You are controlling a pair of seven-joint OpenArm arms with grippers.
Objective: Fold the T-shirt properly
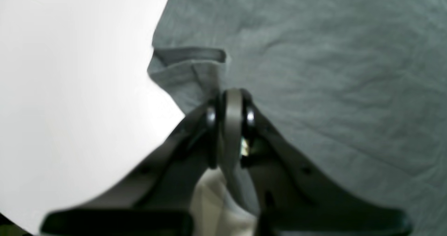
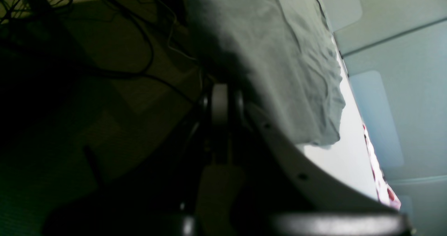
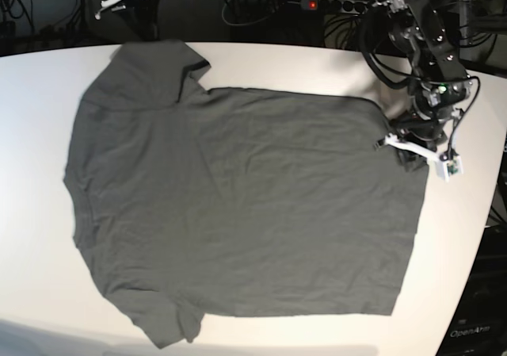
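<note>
The plain dark grey short-sleeved T-shirt (image 3: 238,205) of thin wrinkly fabric is lying spread flat on the white rounded table (image 3: 40,292), covering most of it. Both sleeves are showing at one side edge of the shirt, with the straight hem running down the opposite edge.

No fold is showing anywhere in the shirt's body, so I am judging the task as barely begun: all the folding is left.

The left gripper (image 1: 230,100) is sitting at the hem's far corner, its jaws pressed together on a small pinch of the shirt's edge, which is bunching up just beyond the tips.

The right gripper (image 2: 223,100) is closed at the shirt's far edge by the upper sleeve. Its wrist view is too dark to tell whether it is holding any cloth.
</note>
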